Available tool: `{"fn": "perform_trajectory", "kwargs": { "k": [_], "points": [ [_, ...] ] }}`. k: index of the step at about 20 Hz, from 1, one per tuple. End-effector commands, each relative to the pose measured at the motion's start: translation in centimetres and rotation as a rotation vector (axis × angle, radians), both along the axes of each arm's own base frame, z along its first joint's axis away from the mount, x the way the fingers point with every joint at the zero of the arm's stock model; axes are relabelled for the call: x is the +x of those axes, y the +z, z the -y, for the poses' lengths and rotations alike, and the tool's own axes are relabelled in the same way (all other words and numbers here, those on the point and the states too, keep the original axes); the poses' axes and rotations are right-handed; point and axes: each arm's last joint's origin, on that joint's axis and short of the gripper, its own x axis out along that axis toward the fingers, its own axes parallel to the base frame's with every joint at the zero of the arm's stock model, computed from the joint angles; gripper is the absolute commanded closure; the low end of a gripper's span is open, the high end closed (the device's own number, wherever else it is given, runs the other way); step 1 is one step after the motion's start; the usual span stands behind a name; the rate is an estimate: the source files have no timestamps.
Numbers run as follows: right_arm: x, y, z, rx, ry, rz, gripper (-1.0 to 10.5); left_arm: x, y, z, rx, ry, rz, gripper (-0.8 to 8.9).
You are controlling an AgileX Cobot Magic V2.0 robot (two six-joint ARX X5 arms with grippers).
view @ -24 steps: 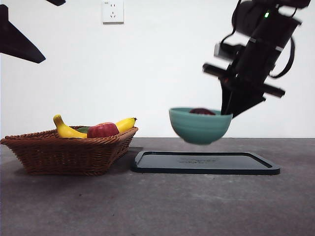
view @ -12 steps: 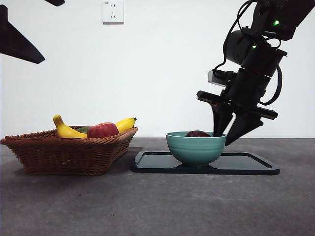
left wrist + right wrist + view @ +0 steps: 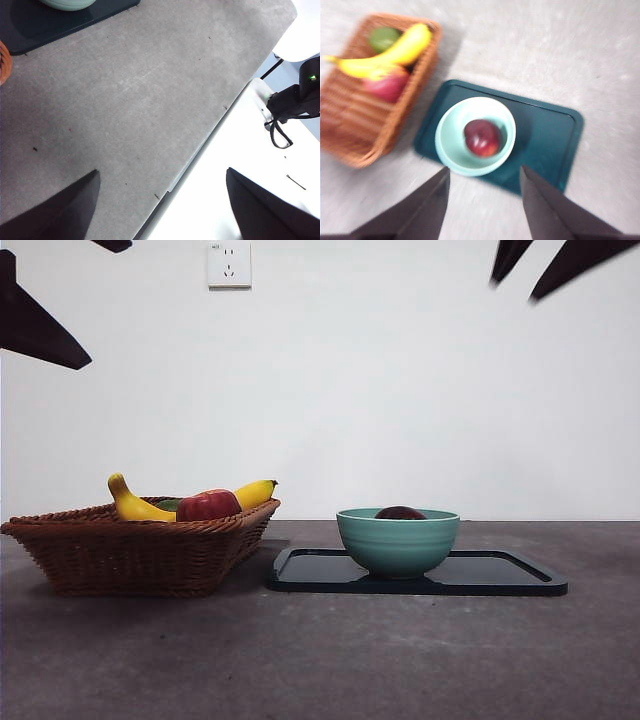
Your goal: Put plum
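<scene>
The dark maroon plum [image 3: 400, 512] lies inside a teal bowl [image 3: 398, 540] that stands on the left part of a dark tray [image 3: 500, 575]. In the right wrist view the plum [image 3: 482, 137] sits in the bowl [image 3: 451, 145] on the tray [image 3: 550, 145]. My right gripper [image 3: 482, 200] is open and empty, high above the bowl; its tips show at the top right of the front view [image 3: 535, 265]. My left gripper [image 3: 160, 200] is open and empty, over bare table near its edge.
A wicker basket [image 3: 140, 550] at the left holds a banana [image 3: 150, 503], a red apple [image 3: 208, 505] and a green fruit [image 3: 384, 37]. A wall socket [image 3: 229, 262] is on the back wall. The table's edge [image 3: 210, 135] runs under the left gripper.
The right gripper set the bowl with the plum down on the tray, let go, and rose up out of the scene. The left arm has not moved.
</scene>
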Motion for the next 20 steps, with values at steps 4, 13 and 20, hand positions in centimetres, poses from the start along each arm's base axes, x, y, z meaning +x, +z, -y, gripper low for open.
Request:
{"fn": "perform_trajectory", "kwargs": {
  "k": [4, 13, 20],
  "points": [
    [-6.3, 1.3, 1.6, 0.001, 0.040, 0.070, 7.2, 0.1, 0.3, 0.2, -0.008, -0.011, 0.015, 4.10],
    [-12.8, -5.9, 3.2, 0.113, 0.160, -0.005, 7.2, 0.1, 0.3, 0.2, -0.008, -0.012, 0.015, 4.10],
    [-14.0, -7.6, 3.5, 0.136, 0.168, -0.020, 7.2, 0.1, 0.3, 0.2, -0.008, -0.011, 0.015, 4.10]
  ]
}}
